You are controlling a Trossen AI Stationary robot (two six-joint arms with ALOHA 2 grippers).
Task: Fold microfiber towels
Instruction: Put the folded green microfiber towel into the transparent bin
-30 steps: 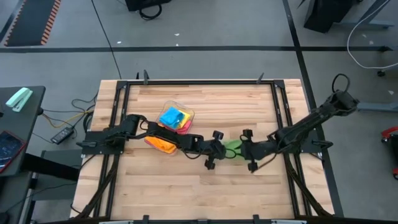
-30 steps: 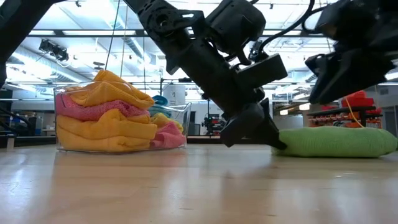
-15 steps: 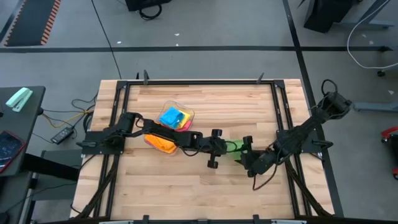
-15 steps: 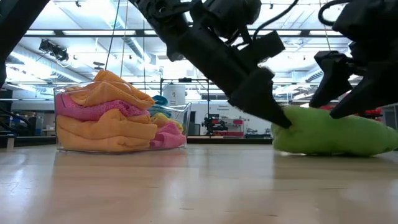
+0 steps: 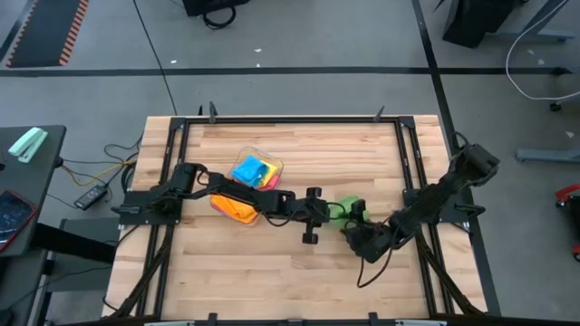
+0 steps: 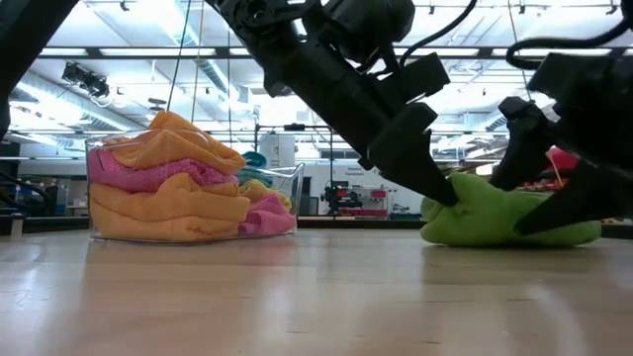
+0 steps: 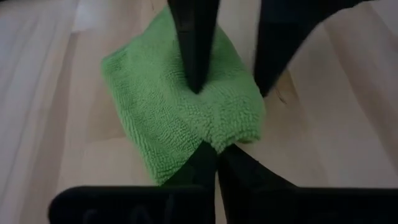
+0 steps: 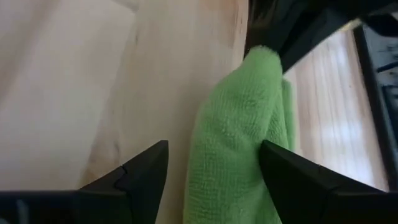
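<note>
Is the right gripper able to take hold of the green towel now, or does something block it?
Probably yes. The right gripper has open jaws either side of the green towel. The left gripper, shut on the towel's opposite edge, does not bar the way.

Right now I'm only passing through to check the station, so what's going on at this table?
Both arms are working on one green towel lying on the wooden table. The left gripper is shut on the towel's edge. The right gripper is open, with its fingers on either side of the towel's other end and not gripping it. More towels, orange, pink, yellow and blue, sit bunched in a clear tub farther back, untouched.
</note>
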